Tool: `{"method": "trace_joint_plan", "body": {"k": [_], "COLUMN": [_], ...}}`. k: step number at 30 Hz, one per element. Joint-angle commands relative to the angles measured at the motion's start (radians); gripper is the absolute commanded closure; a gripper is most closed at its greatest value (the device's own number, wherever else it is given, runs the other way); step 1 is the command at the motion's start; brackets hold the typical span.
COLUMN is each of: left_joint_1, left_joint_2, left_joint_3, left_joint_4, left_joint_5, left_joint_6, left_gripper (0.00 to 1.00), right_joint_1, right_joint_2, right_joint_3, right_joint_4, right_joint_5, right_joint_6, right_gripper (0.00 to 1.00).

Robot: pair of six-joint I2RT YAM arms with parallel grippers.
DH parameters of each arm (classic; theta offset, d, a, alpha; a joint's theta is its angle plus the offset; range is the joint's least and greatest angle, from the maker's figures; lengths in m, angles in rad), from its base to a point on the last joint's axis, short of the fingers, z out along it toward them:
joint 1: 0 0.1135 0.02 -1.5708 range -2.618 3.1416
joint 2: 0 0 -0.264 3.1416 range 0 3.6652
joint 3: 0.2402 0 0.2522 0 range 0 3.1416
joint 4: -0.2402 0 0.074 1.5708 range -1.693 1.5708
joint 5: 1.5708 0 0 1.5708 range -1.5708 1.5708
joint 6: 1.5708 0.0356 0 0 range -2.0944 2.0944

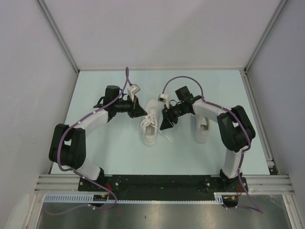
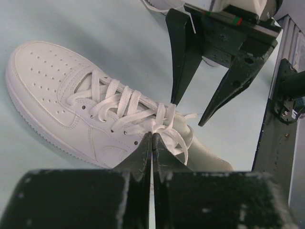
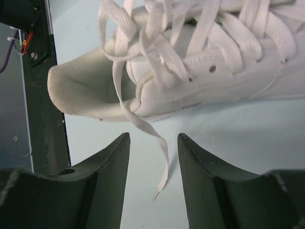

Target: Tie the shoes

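Shoe (image 1: 150,132) sits mid table (image 1: 109,148), btwn both grippers. L gripper (image 2: 151,143) shut, tips pinching laces (image 2: 119,102) near the tongue. R gripper (image 3: 153,137) open wide by the heel, loose lace end (image 3: 162,157) hanging btwn its fingers, not gripped. 2nd shoe (image 1: 202,131) lies right, partly under R arm (image 1: 209,110).

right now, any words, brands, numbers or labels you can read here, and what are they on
None can be read in any view.
The middle shoe shows plain white leather and laces, no brand.
The right hand carries a red and green stripe, no letters.
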Motion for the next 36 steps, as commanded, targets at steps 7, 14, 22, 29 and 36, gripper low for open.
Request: {"method": "trace_joint_plan", "body": {"k": [7, 14, 22, 29, 36], "left_joint_1": [-0.005, -0.005, -0.013, -0.02, -0.028], "left_joint_2": [0.005, 0.005, -0.008, -0.003, -0.011], "left_joint_3": [0.049, 0.05, 0.08, 0.087, 0.083], "left_joint_4": [0.016, 0.018, -0.003, -0.034, -0.057], "left_joint_5": [0.04, 0.038, 0.058, 0.055, 0.064], "left_joint_6": [0.006, 0.009, 0.052, 0.104, 0.152], "left_gripper": [1.0, 1.0, 1.0, 1.0, 1.0], "right_joint_1": [0.038, 0.05, 0.027, 0.012, 0.021], "right_joint_2": [-0.022, -0.03, -0.073, -0.125, -0.139], "right_joint_3": [-0.018, -0.023, -0.024, -0.023, -0.023], "right_joint_4": [0.218, 0.193, 0.195, 0.242, 0.348], "right_joint_5": [0.004, -0.004, -0.002, 0.003, 0.035], "right_joint_6": [0.036, 0.017, 0.062, 0.133, 0.197], "right_gripper": [0.55, 0.7, 1.0, 1.0, 1.0]}}
